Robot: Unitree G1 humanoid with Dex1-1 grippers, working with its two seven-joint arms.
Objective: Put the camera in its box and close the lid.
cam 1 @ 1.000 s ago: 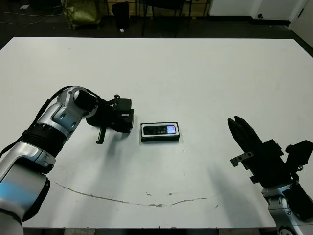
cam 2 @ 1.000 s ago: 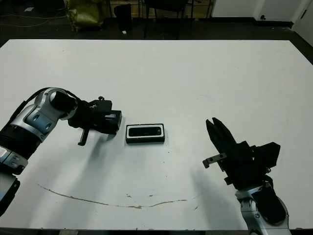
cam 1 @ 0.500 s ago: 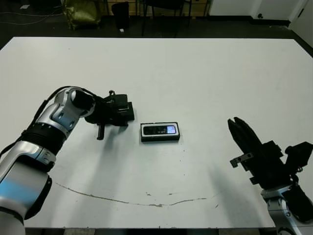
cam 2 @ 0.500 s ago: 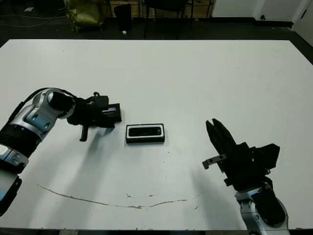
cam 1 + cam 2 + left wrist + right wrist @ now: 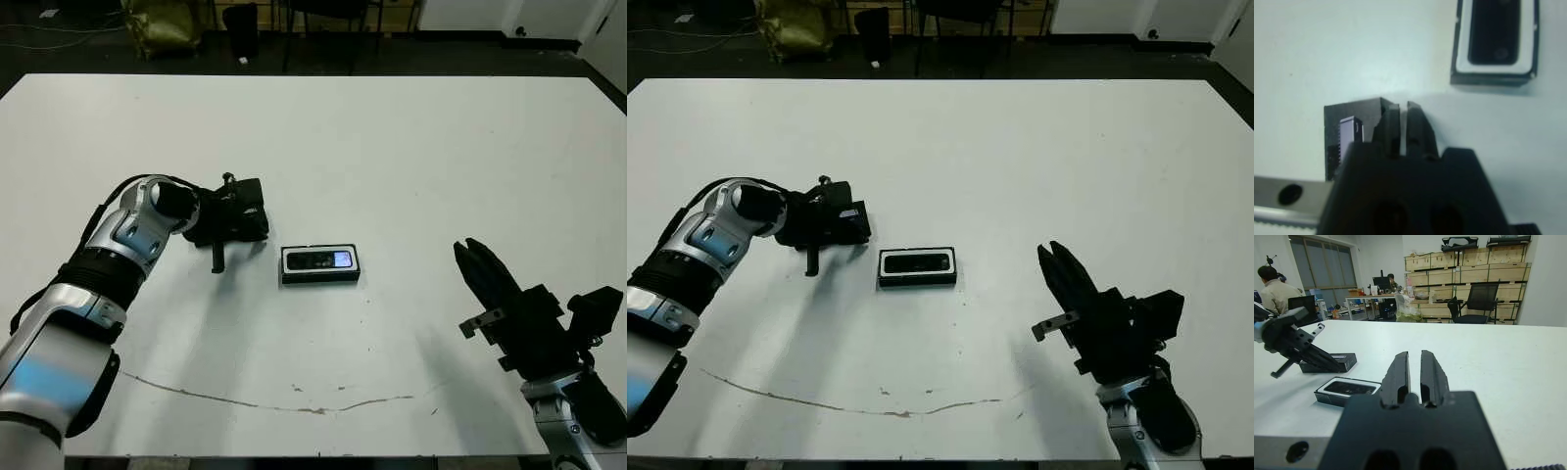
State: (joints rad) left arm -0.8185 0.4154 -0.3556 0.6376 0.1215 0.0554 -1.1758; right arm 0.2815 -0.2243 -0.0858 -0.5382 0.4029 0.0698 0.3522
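Observation:
The camera (image 5: 321,260), a slim black bar with a glossy face that reflects bluish light, lies inside the box (image 5: 287,266), a shallow black tray with a white lining, mid-table. Just left of the box is the lid (image 5: 247,213), flat and black with a silvery strip (image 5: 1350,137). My left gripper (image 5: 1403,105) is at the lid's edge, fingers pressed close together against it, low over the table. I cannot tell whether the lid touches the table. My right gripper (image 5: 468,253) hangs shut and empty near the front right, well away from the box.
A thin brown line (image 5: 294,405) runs across the table near the front edge. Beyond the table's far side, the right wrist view shows a seated person (image 5: 1273,291), desks, an office chair (image 5: 1476,303) and stacked crates.
My left gripper has turned and pushed the lid a little toward the far side of the table, still left of the box. The box, camera and right arm have stayed put.

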